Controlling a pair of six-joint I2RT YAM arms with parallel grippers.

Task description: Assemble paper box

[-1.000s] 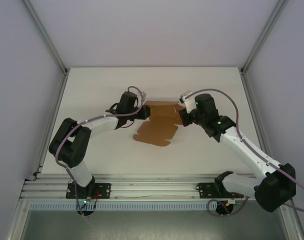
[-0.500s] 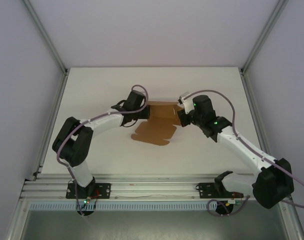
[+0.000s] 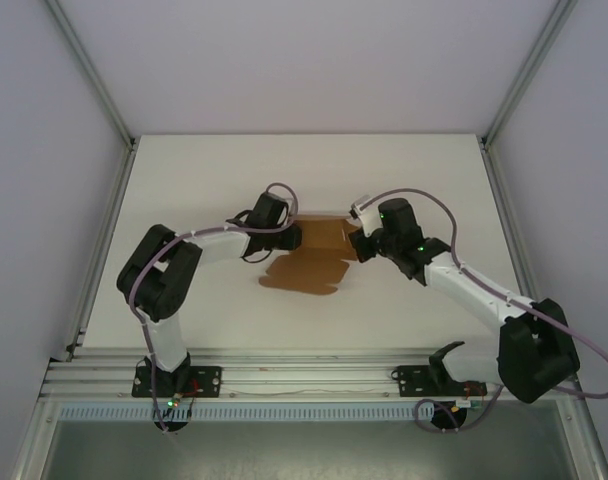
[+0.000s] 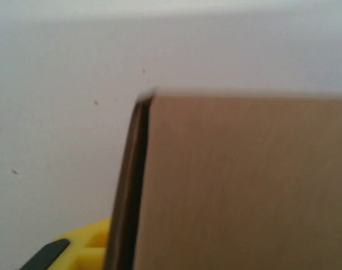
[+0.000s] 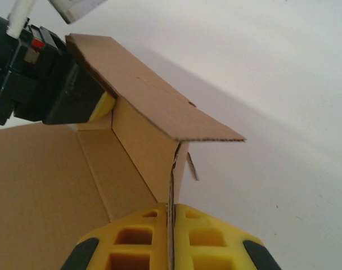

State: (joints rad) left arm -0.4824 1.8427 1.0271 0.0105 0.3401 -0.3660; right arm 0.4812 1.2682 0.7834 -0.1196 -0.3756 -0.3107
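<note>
White tabletop (image 3: 184, 170), centre: half-folded brown kraft cardboard box (image 3: 309, 268), flat panel toward the near edge. Right gripper (image 5: 171, 222) pinches its upright wall; left gripper (image 3: 295, 236): grip unclear.

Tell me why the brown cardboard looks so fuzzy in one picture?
Left wrist view: the paper box sits very close to the lens, so its edges smear out of focus. Right wrist view: it looks crisp, with a soft grey shadow on the white table. Top external view: small but clear.
</note>
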